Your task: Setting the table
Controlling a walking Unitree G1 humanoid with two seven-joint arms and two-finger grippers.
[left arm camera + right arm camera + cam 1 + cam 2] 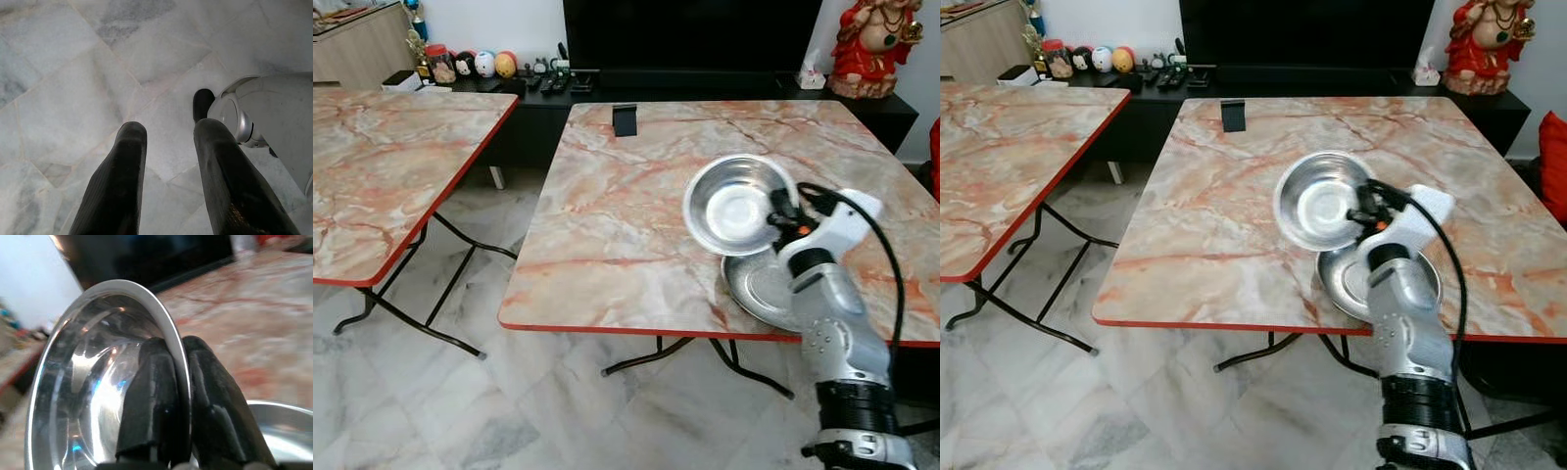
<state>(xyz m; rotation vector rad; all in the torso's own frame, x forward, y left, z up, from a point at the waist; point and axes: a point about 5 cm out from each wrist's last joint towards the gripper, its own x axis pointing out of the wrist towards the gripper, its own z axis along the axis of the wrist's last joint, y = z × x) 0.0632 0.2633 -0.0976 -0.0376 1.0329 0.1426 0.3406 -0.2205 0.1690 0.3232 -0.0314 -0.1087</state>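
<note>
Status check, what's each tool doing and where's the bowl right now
Right tool pinching bowl rim, bowl held tilted above plate. Left tool open, idle over floor. Nothing in the way.

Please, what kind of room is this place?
Probably a home living room. A large dark TV screen stands on a low black cabinet with small ornaments, beside two marble-pattern folding tables on a marble floor. The right gripper holds a steel bowl.

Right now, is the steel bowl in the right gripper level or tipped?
Tipped. The steel bowl is held by its rim in the right gripper, its empty inside facing the camera, above the steel plate.
</note>
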